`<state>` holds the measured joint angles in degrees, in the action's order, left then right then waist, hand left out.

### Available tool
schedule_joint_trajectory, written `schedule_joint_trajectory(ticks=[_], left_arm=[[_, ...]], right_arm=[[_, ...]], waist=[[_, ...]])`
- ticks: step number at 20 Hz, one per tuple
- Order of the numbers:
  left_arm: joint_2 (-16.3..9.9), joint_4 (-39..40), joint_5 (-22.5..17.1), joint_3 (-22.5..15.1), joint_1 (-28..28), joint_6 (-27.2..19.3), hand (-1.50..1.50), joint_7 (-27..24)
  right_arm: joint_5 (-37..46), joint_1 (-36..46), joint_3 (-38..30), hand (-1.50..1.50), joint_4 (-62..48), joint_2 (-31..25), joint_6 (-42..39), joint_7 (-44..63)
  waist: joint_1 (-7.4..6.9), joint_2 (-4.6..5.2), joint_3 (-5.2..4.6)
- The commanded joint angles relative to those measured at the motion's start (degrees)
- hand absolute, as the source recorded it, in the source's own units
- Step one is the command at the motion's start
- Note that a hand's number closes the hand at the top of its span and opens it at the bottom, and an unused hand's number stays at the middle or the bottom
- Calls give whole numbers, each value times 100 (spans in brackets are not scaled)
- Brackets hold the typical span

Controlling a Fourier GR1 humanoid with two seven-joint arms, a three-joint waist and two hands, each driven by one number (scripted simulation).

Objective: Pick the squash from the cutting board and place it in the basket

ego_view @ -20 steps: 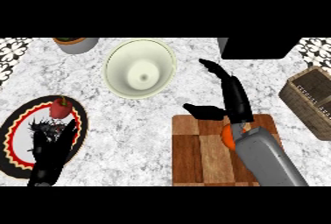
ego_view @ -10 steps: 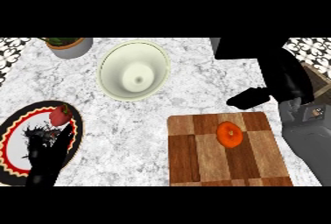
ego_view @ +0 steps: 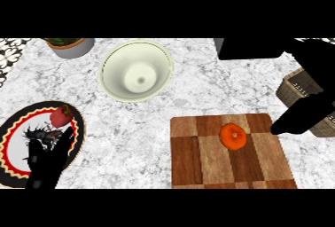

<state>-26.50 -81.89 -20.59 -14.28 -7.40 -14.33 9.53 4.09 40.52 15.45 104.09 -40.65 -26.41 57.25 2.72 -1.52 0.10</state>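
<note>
An orange squash (ego_view: pixel 232 135) lies on the wooden cutting board (ego_view: pixel 196 164) at the lower right, and nothing touches it. My right hand (ego_view: pixel 302 113) shows as a dark shape just past the board's right edge. Its straight fingers point down-left toward the squash, about a hand's width away, and it holds nothing. It stands partly in front of the wicker basket (ego_view: pixel 296 86), which is at the right edge and largely hidden. My left hand (ego_view: pixel 49 155) rests open at the lower left, over a patterned plate.
The black, red and cream plate (ego_view: pixel 13 146) carries a red fruit (ego_view: pixel 61 116). A large pale bowl (ego_view: pixel 136 71) stands at the top middle, with a potted plant (ego_view: pixel 68 44) at the top left. A dark block (ego_view: pixel 248 48) sits behind the board.
My right hand was over the squash, then lifted and drew off to the right without it. The squash stays on the board. The left hand has not moved.
</note>
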Motion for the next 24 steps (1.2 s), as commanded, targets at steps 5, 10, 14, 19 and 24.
schedule_joint_trajectory(ticks=[5, 10, 14, 19, 24], left_arm=[[82, 147, 46, -54, 115, 18, 0, 310], [102, 204, 41, 18, -17, 211, 0, 153], [192, -67, 200, -78, -309, 130, 0, 111], [299, 40, 309, -71, 123, 141, 0, 400], [336, -14, 387, -13, -73, 197, 0, 281]], right_arm=[[-1581, 91, -166, -150, 710, -816, -823, 1627], [-1614, -899, -147, -150, 1553, -1014, -64, 1560], [-1174, -1152, -122, -150, 1393, -866, 168, 1187], [-156, -1322, 559, -150, 1270, -143, 637, 1016], [302, -1370, 709, -150, 915, 134, 594, 921]], waist=[[-94, 82, -29], [-132, 110, -17], [-245, 133, -11], [-287, 150, -11], [-310, 148, -11]])
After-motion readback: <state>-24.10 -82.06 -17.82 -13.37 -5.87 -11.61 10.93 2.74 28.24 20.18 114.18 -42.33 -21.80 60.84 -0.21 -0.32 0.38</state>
